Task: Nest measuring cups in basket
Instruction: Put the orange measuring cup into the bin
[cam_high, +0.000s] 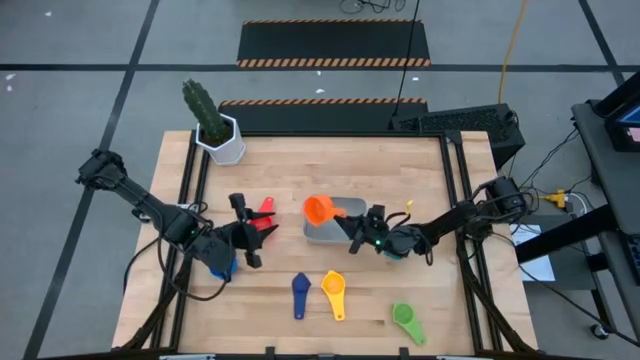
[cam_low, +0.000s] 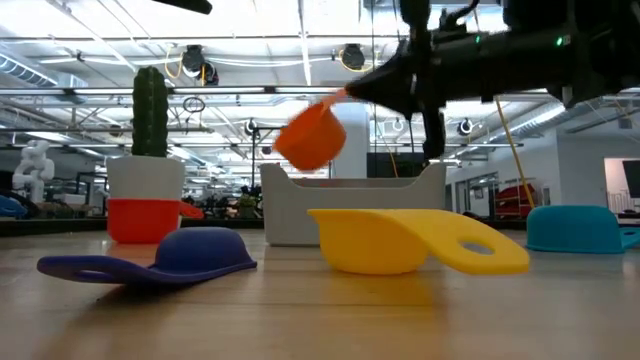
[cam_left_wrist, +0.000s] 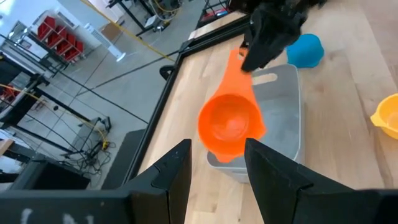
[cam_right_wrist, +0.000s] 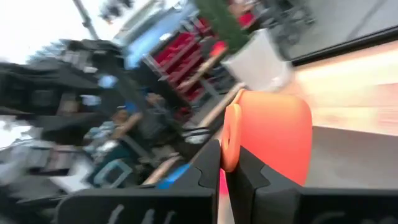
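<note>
My right gripper (cam_high: 352, 226) is shut on the orange cup (cam_high: 320, 209), which hangs above the left end of the pale grey basket (cam_high: 340, 234). The low view shows that cup (cam_low: 312, 135) above the basket's rim (cam_low: 350, 185). My left gripper (cam_high: 247, 228) is open over the table left of the basket, beside the red cup (cam_high: 265, 209). The blue cup (cam_high: 226, 266) sits under the left arm. On the near table lie the navy cup (cam_high: 300, 292), yellow cup (cam_high: 333, 291) and green cup (cam_high: 408, 321), and the light blue cup (cam_left_wrist: 305, 50) stands right of the basket. My right gripper pinches the orange cup's flat handle (cam_right_wrist: 227, 138) between its two fingers (cam_right_wrist: 205, 171), reaching in from the table's right along the handle. The cup is lifted clear and tilted, its bowl (cam_left_wrist: 229, 124) lower than the handle and over the basket's left end.
A white hexagonal pot with a cactus (cam_high: 215, 128) stands at the table's far left corner. Black rails run along the table's left and right sides. Bare wood lies between the basket and the near cups.
</note>
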